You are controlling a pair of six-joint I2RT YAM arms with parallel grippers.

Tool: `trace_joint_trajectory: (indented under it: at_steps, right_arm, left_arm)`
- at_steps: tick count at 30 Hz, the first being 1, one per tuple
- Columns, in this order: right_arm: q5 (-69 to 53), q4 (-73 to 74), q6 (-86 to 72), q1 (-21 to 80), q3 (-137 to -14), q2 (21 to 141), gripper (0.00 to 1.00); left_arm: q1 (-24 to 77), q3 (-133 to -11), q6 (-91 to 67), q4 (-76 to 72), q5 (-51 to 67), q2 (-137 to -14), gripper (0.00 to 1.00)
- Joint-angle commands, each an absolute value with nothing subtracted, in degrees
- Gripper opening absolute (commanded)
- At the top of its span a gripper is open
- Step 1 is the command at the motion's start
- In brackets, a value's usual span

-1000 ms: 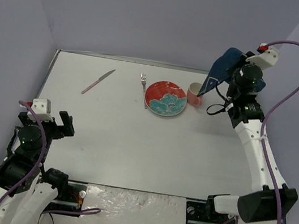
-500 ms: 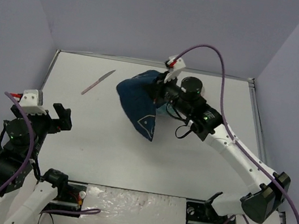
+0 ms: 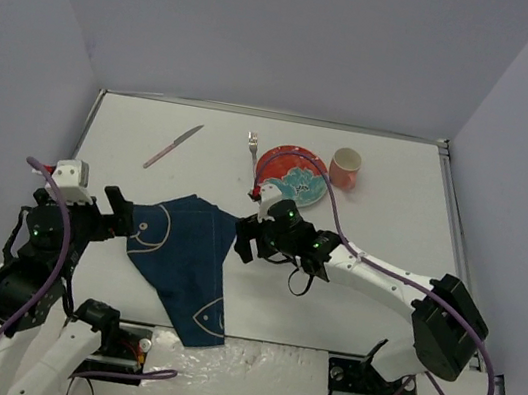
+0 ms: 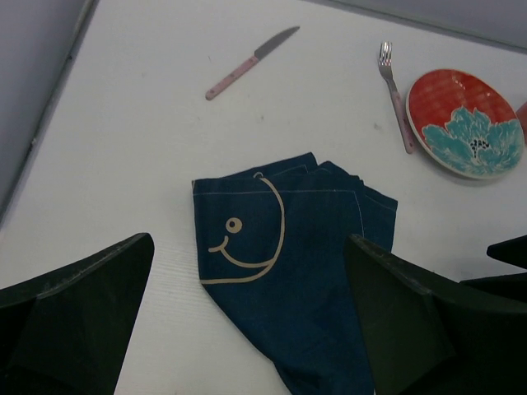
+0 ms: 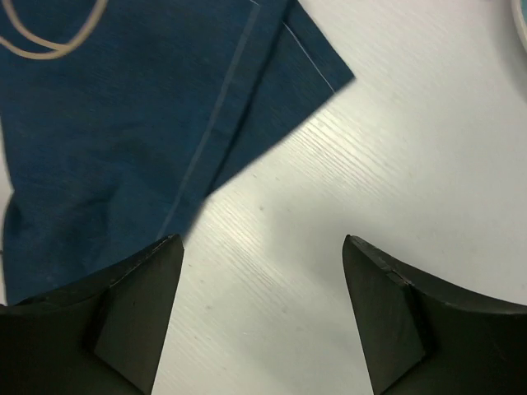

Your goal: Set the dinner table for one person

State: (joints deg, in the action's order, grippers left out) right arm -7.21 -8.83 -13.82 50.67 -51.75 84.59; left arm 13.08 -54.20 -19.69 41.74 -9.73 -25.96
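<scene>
The navy placemat (image 3: 183,255) with pale fish drawings lies rumpled and partly folded on the white dinner table (image 3: 389,239), front left of centre. Its lower corner reaches the near edge. My right gripper (image 3: 243,240) stands open just off the cloth's right corner. In the right wrist view only bare table shows between its fingers (image 5: 262,240), with the placemat (image 5: 123,123) at the upper left. My left gripper (image 3: 119,214) is open at the cloth's left edge. In the left wrist view it (image 4: 249,240) hangs above the placemat (image 4: 288,247), holding nothing.
At the back stand a red plate (image 3: 293,174) with a teal flower, a fork (image 3: 253,150) at its left, a coral cup (image 3: 346,168) at its right and a pink-handled knife (image 3: 172,145) further left. Grey walls close in the table on three sides.
My right arm swung from the back right to the front middle with the placemat, laid it on the table and opened its jaws. The left arm shifted slightly.
</scene>
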Motion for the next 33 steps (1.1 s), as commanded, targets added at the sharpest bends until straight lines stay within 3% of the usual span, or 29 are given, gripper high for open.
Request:
trace_joint_trajectory:
  at_steps: [1, 9, 11, 19, 26, 33]
  right_arm:
    - [-2.4, -9.67, -16.84, 46.8, -48.39, 78.03, 0.75]
    - [-4.92, -10.55, -18.08, 43.18, -46.52, 80.76, 0.73]
    - [-4.84, -11.12, -18.27, 41.6, -46.17, 81.19, 0.73]
    - [-1.83, -11.34, -19.43, 38.56, -43.11, 76.31, 0.72]
    - [-1.01, -11.25, -20.19, 36.26, -38.27, 68.88, 0.72]
    - [-1.58, -11.25, -19.78, 34.64, -35.87, 65.41, 0.72]
  left_arm:
    - [13.36, -52.01, -23.9, 38.35, -3.99, -33.03, 0.97]
    - [14.21, -50.64, -31.18, 30.09, 6.23, -51.51, 0.97]
    - [18.33, -51.03, -32.69, 27.9, 5.03, -57.35, 0.97]
    - [36.28, -58.56, -41.85, 24.41, -20.73, -77.08, 0.97]
    - [42.09, -71.84, -42.54, 31.28, -31.42, -96.13, 0.96]
    - [43.51, -77.58, -42.01, 35.74, -36.09, -105.42, 0.9]
